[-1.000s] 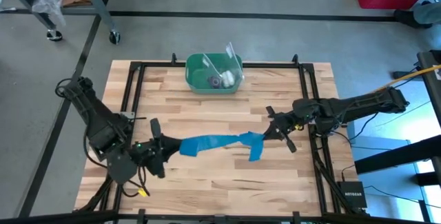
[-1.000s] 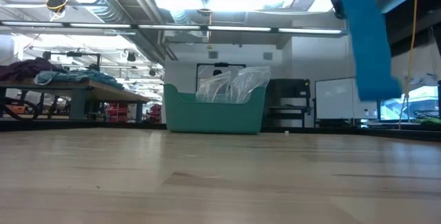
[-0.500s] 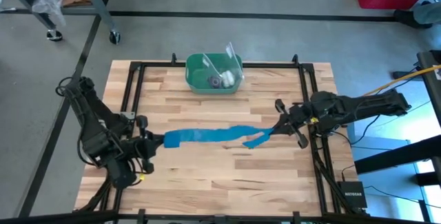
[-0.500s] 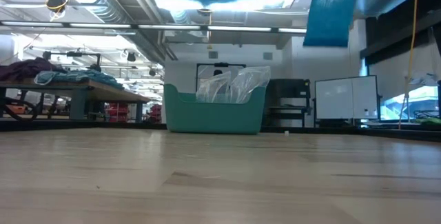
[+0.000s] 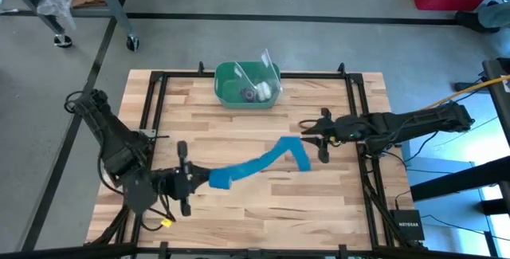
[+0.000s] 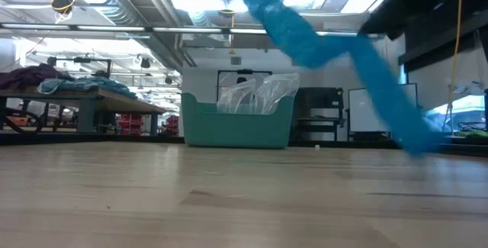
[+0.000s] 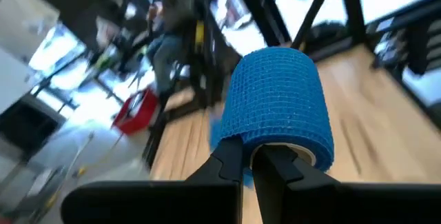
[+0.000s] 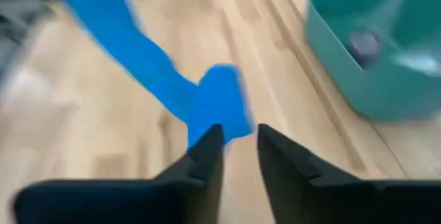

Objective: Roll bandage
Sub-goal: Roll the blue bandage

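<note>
The bright blue bandage (image 5: 255, 163) hangs in the air over the table's middle. Its rolled end (image 5: 217, 181) is at the near left, with my left gripper (image 5: 191, 183) shut on it. From the roll the strip climbs slack to a bend (image 5: 283, 142) in front of my right gripper (image 5: 309, 141). A loose tail (image 6: 408, 130) drops from the bend toward the table. My right gripper (image 8: 240, 136) stands open, the bandage's end (image 8: 220, 103) just ahead of its fingertips. Whether they touch it, I cannot tell. My left gripper pinches the roll's near rim (image 7: 241, 140) between its two fingers. One finger (image 7: 231, 165) lies on the blue outside, the other (image 7: 279, 169) in front of the pale core. The fingers come about level from the table's left. The roll is lifted clear of the table.
A green bin (image 5: 247, 84) holding clear plastic and small items stands at the table's far edge, middle. A black frame (image 5: 355, 123) runs around the wooden table top. Bare wood lies under the bandage and along the near edge.
The strip was first pulled out straight between both grippers, then went slack. Its right end has dropped into a bend with a hanging tail. My left gripper is back about where it was, with the roll. My right gripper has shifted a little toward the far edge.
</note>
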Robot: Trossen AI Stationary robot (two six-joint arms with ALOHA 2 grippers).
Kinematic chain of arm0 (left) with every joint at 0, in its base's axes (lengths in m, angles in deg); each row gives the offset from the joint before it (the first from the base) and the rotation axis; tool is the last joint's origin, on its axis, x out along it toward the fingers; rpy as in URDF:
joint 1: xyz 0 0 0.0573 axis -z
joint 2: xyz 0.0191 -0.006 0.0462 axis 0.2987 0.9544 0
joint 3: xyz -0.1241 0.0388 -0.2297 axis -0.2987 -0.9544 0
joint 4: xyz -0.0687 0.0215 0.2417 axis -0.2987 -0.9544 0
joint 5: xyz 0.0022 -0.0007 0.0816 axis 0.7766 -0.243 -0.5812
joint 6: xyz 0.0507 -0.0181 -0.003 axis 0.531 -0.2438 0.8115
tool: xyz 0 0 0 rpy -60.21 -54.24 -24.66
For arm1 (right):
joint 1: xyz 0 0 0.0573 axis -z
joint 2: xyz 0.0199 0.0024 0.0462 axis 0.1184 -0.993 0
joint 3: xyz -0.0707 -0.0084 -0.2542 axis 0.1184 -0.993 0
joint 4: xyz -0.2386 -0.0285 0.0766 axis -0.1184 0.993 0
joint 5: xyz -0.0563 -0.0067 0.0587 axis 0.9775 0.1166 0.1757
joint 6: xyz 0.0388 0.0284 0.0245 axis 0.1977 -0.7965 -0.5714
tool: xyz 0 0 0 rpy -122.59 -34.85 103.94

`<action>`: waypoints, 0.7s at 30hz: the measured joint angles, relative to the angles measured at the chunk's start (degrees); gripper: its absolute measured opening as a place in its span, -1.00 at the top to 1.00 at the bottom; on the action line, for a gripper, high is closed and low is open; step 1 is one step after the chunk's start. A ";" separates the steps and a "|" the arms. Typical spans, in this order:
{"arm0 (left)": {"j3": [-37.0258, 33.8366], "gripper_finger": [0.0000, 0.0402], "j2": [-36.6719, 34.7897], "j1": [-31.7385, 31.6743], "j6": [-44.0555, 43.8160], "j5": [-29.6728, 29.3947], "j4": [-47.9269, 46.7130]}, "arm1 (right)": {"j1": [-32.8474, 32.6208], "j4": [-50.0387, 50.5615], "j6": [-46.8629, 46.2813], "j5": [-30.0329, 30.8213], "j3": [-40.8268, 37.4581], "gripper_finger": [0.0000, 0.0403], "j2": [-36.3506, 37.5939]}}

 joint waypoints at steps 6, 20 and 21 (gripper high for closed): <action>0.00 0.95 0.00 -8.29 9.23 4.44 12.52 | 0.00 8.37 -0.69 -6.41 6.74 0.03 -2.50; 0.00 0.94 1.09 -18.75 8.36 5.35 17.26 | -4.33 -25.77 11.11 -3.39 8.00 -0.17 -9.33; 0.00 0.94 1.11 -18.40 9.18 5.16 17.87 | -4.29 -30.38 11.43 -3.08 6.58 -0.17 -11.33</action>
